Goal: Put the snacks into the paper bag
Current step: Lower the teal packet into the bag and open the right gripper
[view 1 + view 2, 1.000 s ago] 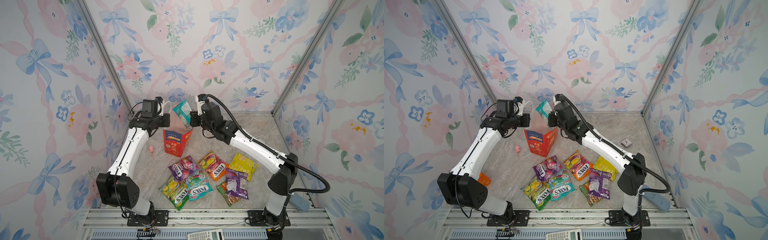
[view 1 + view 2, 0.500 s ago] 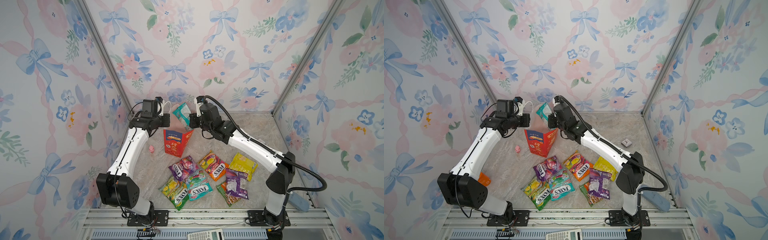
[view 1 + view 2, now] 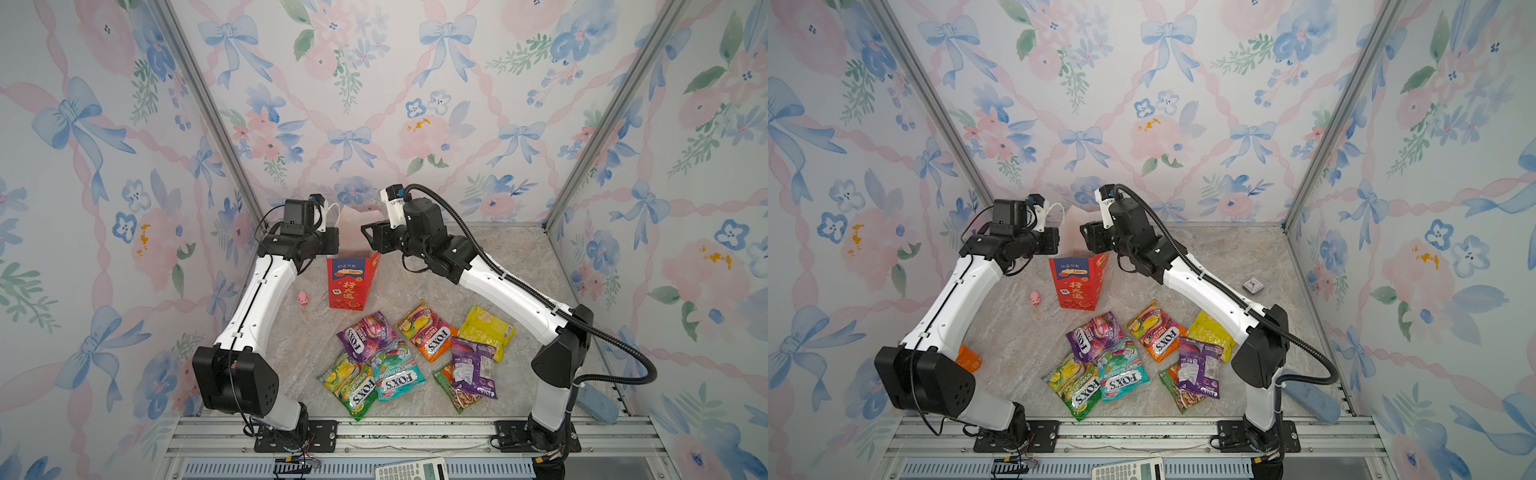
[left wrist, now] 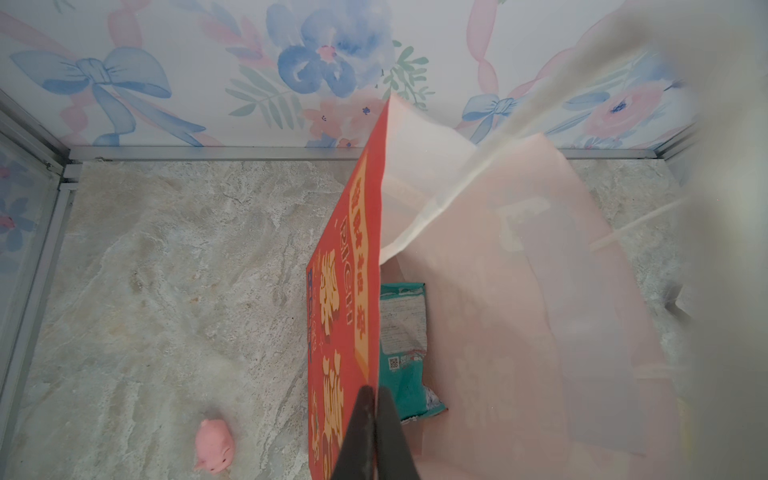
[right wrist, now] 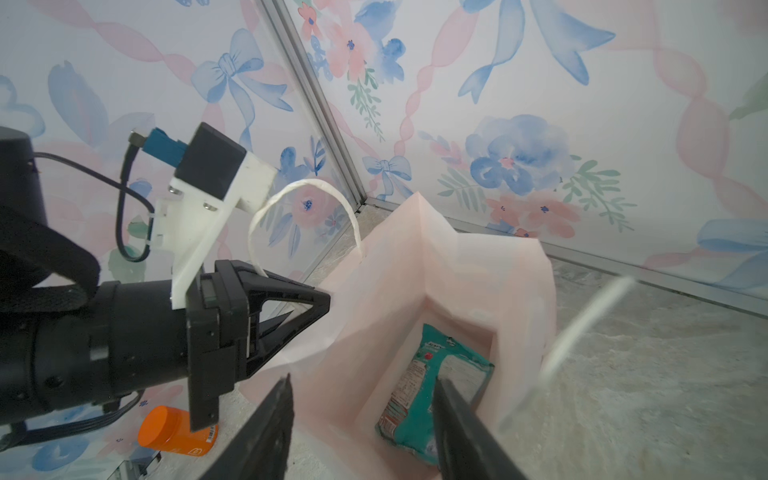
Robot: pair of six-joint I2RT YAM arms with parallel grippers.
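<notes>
Far L, by the left arm's base: orange tub [image 3: 968, 360], rounded, smooth plastic, on the table [image 3: 498, 257] (matte, marbled grey-beige stone look).

Next, pink toy figure [image 3: 303, 298]: tiny, soft-looking, just L of the paper bag [image 3: 351, 282], not touching it.

The left gripper [image 4: 374, 395] has its fingers pressed together, pinching the bag's L wall at the rim.

The bag stands upright nr the back wall w/ its mouth gaping. It is tall, stiff red paper w/ yellow characters & a blue panel. Inside is pale pinkish-white w/ creased gussets. A white cord handle [image 5: 303, 195] loops up beside the left wrist.

At the bag's bottom lies a teal packet [image 5: 440, 382], glossy & crinkled, printed back showing, leaning on a wall.

The right gripper [image 5: 363, 380] hangs over the mouth, fingers spread wide, empty.

Rest of the snacks lie in front of the bag, all glossy film pillows, bunched & touching:
- green FOX'S bag [image 3: 351, 384]
- purple FOX'S bag [image 3: 365, 334]
- teal FOX'S bag [image 3: 395, 370]
- orange FOX'S bag [image 3: 428, 332]
- purple packet [image 3: 471, 368], lying on top of the green-orange packet [image 3: 451, 388]
- yellow packet [image 3: 486, 330], partly hidden by the right arm in a top view

Far R: small square clock-like thing [image 3: 1252, 286] beyond the right arm, too small to tell more. A blue oblong pad [image 3: 1312, 397] w/ rounded ends lies at the table's R edge.
</notes>
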